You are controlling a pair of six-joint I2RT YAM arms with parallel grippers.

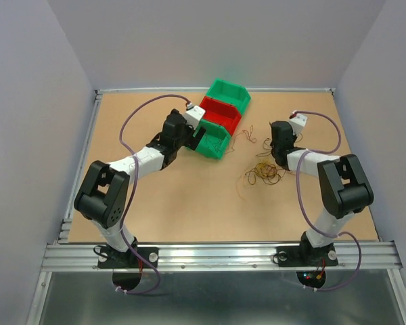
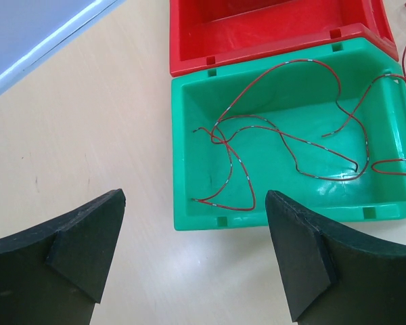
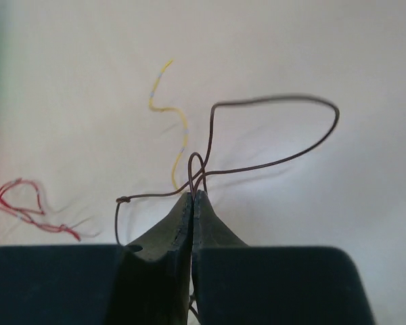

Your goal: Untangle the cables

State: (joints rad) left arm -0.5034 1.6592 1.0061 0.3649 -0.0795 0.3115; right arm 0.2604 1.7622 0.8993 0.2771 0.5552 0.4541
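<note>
Right claw (image 3: 193,195) closed on a brown cable (image 3: 277,100) looping past its tips, yellow cable (image 3: 181,128) beside it, cable clump (image 1: 265,173) on counter (image 1: 189,203) near that claw, left claw (image 2: 195,203) spread wide, holding nothing, over green bin (image 2: 183,149) with red cables (image 2: 284,139) inside

The left arm (image 1: 132,164) and the right arm (image 1: 325,169) are each built of white links and chunky black joint housings, with a thick purple cable (image 1: 124,130) looping from base to wrist. Their black base plates (image 1: 130,258), at six o'clock in the top view, show pale bolt heads (image 1: 104,252), and thin red wires show at the right one. The left gripper (image 2: 195,203) and right gripper (image 3: 193,196) have matte black, wedge-shaped fingers (image 2: 74,257).
</note>
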